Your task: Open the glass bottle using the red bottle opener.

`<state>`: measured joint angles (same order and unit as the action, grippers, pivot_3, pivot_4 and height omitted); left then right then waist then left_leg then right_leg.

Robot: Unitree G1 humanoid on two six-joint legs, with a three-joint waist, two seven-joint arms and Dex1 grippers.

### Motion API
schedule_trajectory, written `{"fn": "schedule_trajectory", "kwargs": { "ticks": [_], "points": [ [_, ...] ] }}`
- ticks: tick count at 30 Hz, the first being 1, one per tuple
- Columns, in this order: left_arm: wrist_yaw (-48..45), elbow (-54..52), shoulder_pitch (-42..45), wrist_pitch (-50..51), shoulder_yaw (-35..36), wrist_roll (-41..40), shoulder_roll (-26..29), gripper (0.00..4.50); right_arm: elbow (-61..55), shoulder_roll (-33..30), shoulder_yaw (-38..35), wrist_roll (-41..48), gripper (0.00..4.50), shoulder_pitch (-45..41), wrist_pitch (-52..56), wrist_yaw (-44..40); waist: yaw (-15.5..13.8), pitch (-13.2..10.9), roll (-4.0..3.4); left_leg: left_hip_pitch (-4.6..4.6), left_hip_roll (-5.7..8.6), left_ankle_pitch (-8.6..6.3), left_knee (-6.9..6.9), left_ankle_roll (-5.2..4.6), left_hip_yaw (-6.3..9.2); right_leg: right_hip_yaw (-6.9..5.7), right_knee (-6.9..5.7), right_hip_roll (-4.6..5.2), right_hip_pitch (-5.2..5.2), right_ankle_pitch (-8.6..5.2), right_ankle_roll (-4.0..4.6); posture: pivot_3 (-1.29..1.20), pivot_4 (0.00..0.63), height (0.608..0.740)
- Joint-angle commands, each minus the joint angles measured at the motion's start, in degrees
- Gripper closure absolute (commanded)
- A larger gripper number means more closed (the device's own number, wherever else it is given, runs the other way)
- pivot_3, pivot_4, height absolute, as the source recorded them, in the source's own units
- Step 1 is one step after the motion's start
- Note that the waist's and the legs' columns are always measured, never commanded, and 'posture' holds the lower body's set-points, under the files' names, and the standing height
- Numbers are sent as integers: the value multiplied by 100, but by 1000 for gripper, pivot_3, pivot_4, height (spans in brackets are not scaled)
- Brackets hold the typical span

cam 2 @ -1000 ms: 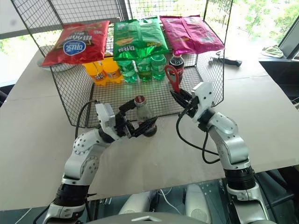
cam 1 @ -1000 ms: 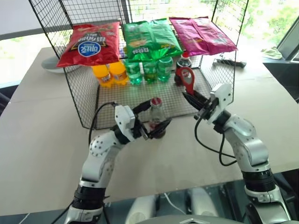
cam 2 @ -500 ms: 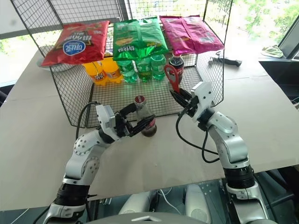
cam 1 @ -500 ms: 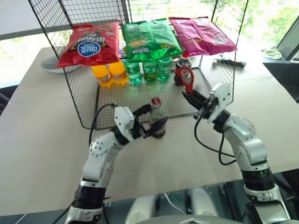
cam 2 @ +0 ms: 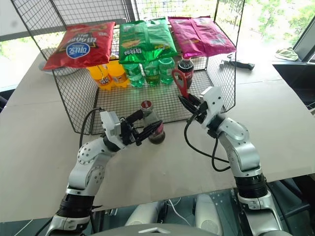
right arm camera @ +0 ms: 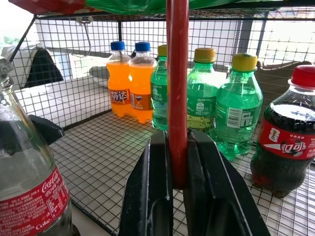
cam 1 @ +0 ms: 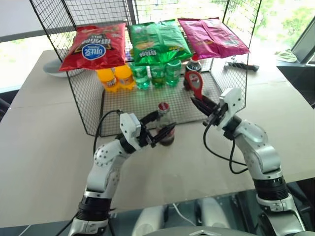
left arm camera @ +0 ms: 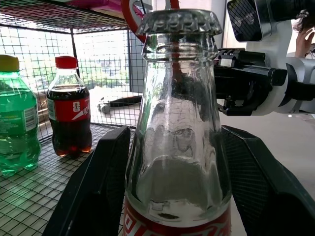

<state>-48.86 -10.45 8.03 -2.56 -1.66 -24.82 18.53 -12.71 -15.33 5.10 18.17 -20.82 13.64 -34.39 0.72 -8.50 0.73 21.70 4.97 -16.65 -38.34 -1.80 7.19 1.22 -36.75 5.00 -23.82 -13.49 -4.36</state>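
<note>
The glass bottle (cam 1: 163,112) stands upright on the table in front of the wire rack, with its crown cap on and a red label band. My left gripper (cam 1: 165,123) is shut on it; both black fingers (left arm camera: 93,191) press the bottle (left arm camera: 179,137) below its neck. To its right, a little higher, my right gripper (cam 1: 196,102) is shut on the handle of the red bottle opener (cam 1: 196,81), whose ring head points up. In the right wrist view the fingers (right arm camera: 157,172) clamp the opener's red handle (right arm camera: 177,88). Opener and bottle cap are apart.
The wire rack (cam 1: 88,98) behind the bottle holds two orange bottles (cam 1: 115,77), green bottles (cam 1: 157,73) and a plastic cola bottle (cam 1: 193,66). Snack bags (cam 1: 93,46) lie on its top. A dark tool (cam 1: 241,65) lies at the back right.
My left gripper's fingers, spread wide around the glass bottle a second ago, have closed onto it. The right gripper with the opener has stayed put.
</note>
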Motion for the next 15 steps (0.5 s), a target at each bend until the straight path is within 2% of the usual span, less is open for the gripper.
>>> {"fn": "schedule_trajectory", "kwargs": {
  "ticks": [1, 4, 9, 15],
  "points": [
    [-3, -67, 5, -144, 44, -38, -24, 1897, -82, -151, 310, -534, 4500, -167, -668, -149, 1, 0, 0, 0, 0, 0, 0, 0, -1, 0, 0, 0, 0, 0, 0, 0, 150, 740],
    [19, -45, 30, -147, 27, -27, -58, 1897, 139, -208, 593, -1067, 4500, -154, -1356, -138, 2, 0, 0, 0, 0, 0, 0, 0, 0, -1, 0, -1, -1, 0, 0, 0, 150, 740],
    [46, -3, 57, -157, 22, -23, -115, 1897, 693, -222, 1045, -2340, 4500, -237, -2897, 348, 2, 1, 1, -1, 0, 0, 0, 0, -3, 0, 0, -1, -1, 0, 0, 0, 150, 740],
    [86, 13, 96, -158, -2, -12, -188, 1897, 1312, -252, 1274, -3213, 4500, -319, -3950, 842, -1, 1, 1, -5, 0, 0, 0, 0, -4, 1, 0, -2, -1, 0, 0, 0, 150, 740]
  ]
}}
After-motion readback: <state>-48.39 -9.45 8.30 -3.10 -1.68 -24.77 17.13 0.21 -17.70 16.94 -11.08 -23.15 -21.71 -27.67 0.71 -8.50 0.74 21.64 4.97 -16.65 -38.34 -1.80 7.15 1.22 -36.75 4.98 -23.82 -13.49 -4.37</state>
